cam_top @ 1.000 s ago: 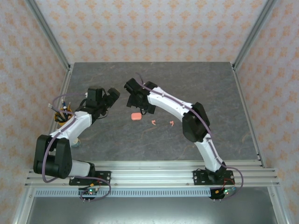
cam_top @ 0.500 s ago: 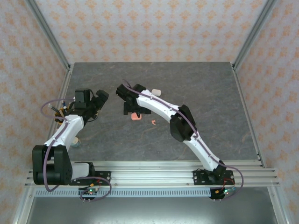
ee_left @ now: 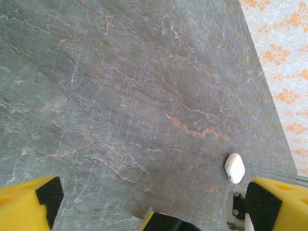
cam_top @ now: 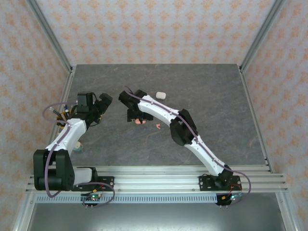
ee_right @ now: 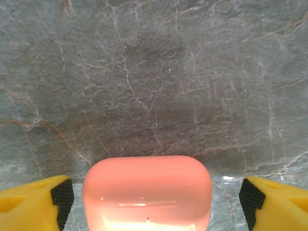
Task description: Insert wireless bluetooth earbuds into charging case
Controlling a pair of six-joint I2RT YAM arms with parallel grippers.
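Observation:
A coral-pink charging case [cam_top: 141,121] lies shut on the grey table, and in the right wrist view this case [ee_right: 147,192] sits between my right gripper's fingers. My right gripper [ee_right: 155,199] [cam_top: 135,113] is open, with a gap between the case and each black pad [ee_right: 61,195]. One coral earbud [cam_top: 158,126] lies just right of the case. A white charging case [cam_top: 160,95] [ee_left: 234,168] lies shut farther back. My left gripper [cam_top: 103,103] [ee_left: 154,207] hangs open over bare table to the left, with nothing between its fingers.
A holder with pens [cam_top: 62,117] stands at the table's left edge beside my left arm. Metal frame posts and patterned walls enclose the table [cam_top: 211,91]. My right arm stretches diagonally across the table's middle.
My right gripper has swung left and come down around the coral case, its jaws narrowing slightly. The left gripper has drawn back to the left. The right arm now covers the second coral earbud.

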